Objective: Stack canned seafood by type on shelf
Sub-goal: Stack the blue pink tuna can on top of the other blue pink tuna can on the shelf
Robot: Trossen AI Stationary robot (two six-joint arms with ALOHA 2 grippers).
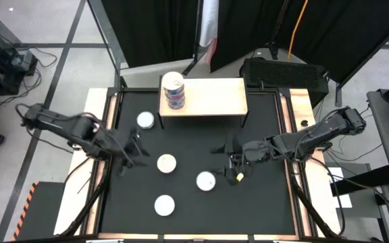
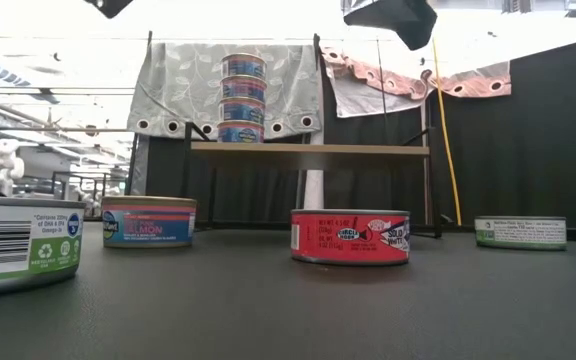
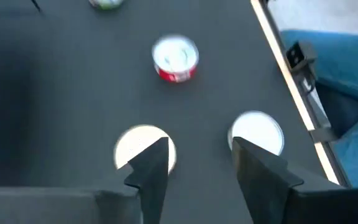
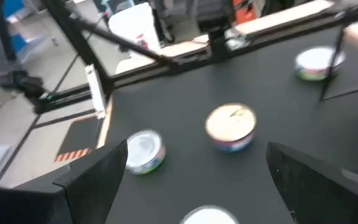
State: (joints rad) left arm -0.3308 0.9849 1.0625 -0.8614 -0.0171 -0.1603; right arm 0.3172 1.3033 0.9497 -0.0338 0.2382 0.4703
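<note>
Tins: four stacked [image 1: 173,93] on the shelf [image 1: 211,98], five loose on the tabletop [image 1: 262,209] before it. Left gripper [image 1: 137,150] and right gripper [image 1: 229,156] both open, empty.

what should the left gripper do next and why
Probably shift the left gripper sideways until the flat round blue-labelled tin sits between its open fingers, then lower. That tin lies just off one finger, and its label matches the blue stack on the light wood shelf.

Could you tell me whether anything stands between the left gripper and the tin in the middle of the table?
Nothing visible does. The left gripper hangs beside the middle tin, with only bare black table between them.
</note>
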